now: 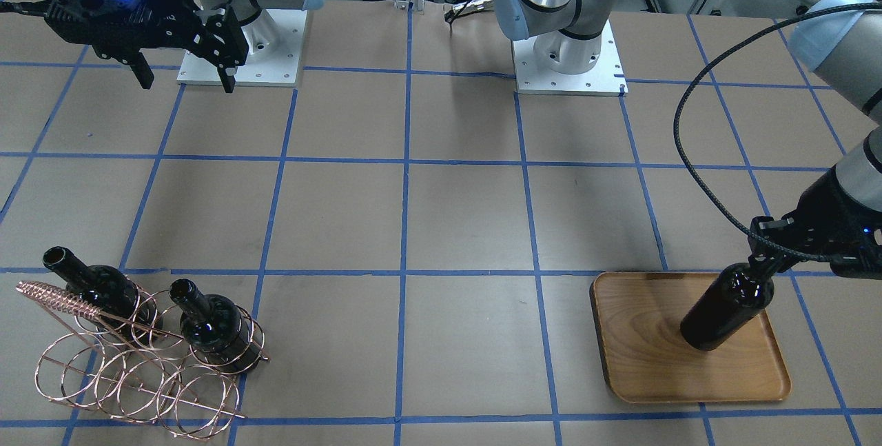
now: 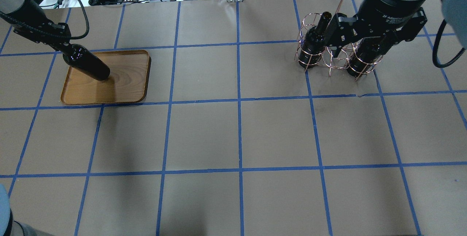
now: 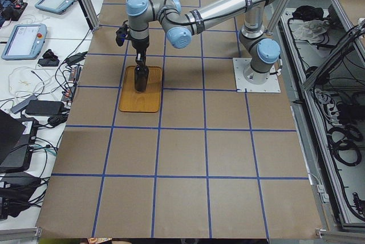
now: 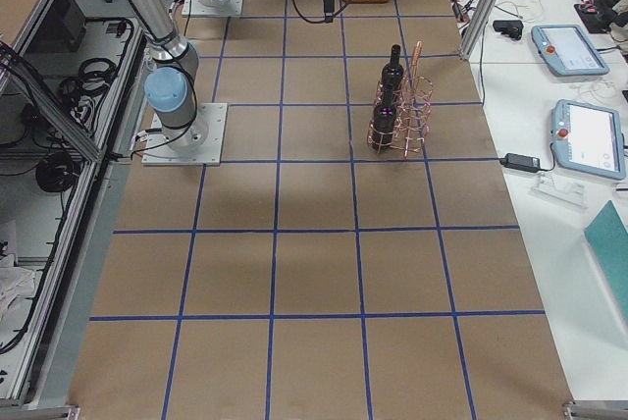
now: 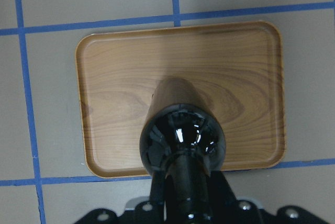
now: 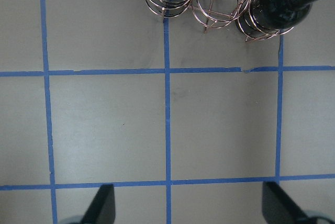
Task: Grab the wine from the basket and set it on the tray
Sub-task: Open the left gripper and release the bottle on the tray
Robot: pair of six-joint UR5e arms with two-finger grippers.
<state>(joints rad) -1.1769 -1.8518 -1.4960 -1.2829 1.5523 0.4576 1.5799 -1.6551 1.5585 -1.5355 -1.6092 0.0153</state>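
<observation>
Left gripper [image 1: 763, 264] was clenched on the neck of the wine [image 1: 727, 308]. The bottle stood upright on my left side, long axis vertical, neck up, base down at the tray [image 1: 641, 363]. I could not tell if it touched the wood. Right gripper [image 1: 186, 82] hung spread apart, holding nothing. Two other bottles [image 1: 213, 325] sat neck-up in the basket [image 1: 131, 384], far right.
</observation>
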